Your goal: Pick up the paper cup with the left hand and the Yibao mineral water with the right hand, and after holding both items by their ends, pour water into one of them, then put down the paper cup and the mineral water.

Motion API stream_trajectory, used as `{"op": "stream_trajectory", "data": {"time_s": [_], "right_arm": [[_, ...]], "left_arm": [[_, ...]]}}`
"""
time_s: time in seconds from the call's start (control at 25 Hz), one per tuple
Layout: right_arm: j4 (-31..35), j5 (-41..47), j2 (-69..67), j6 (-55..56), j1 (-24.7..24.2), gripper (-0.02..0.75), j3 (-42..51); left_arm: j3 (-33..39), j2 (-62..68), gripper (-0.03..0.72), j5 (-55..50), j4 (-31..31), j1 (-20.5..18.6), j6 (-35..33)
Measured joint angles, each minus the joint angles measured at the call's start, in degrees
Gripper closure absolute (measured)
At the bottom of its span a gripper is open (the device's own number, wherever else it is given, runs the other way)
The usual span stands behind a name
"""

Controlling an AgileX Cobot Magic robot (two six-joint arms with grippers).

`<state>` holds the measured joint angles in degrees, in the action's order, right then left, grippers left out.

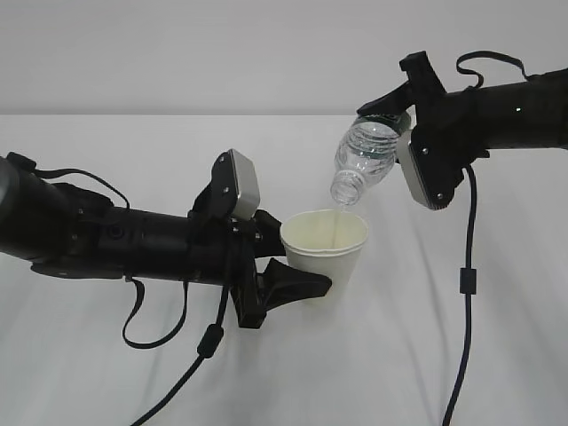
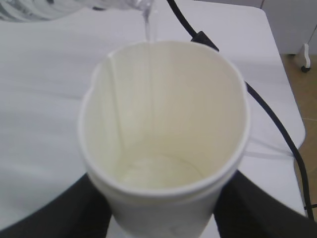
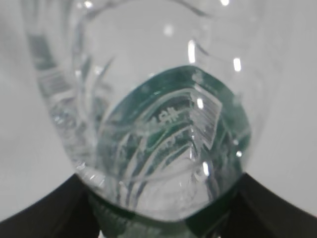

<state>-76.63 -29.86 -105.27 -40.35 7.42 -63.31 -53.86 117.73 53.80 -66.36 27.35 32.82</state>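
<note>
1. The paper cup (image 1: 325,241) sits upright near the middle of the white table (image 1: 106,373), raised off the surface in the left hand (image 1: 282,266). Its cream inside shows a shallow pool of water at the bottom in the left wrist view (image 2: 158,171).
2. The Yibao mineral water (image 1: 366,158) is tilted neck-down, up and to the right of the cup, its open mouth just above the cup's far rim. A thin stream of water (image 2: 148,27) falls from it into the cup.
3. The left hand's fingers (image 2: 257,208) are clamped on the cup's lower wall from both sides, partly spread to its width.
4. The right hand (image 1: 404,120) grasps the bottle at its base end, jaws pressed against either side of the green label band (image 3: 173,124).
5. The table's far edge runs behind both arms; bare tabletop lies open on the near side and to the right of the cup, crossed only by the two dangling black cables (image 1: 465,293).
</note>
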Motion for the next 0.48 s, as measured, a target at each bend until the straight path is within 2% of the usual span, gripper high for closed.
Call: {"op": "stream_trajectory", "data": {"time_s": [0.48], "right_arm": [[-0.43,0.0,0.0,-0.1,0.0,0.281,-0.98]], "left_arm": [[0.0,0.0,0.271,0.0,0.0,0.0,0.0]]}}
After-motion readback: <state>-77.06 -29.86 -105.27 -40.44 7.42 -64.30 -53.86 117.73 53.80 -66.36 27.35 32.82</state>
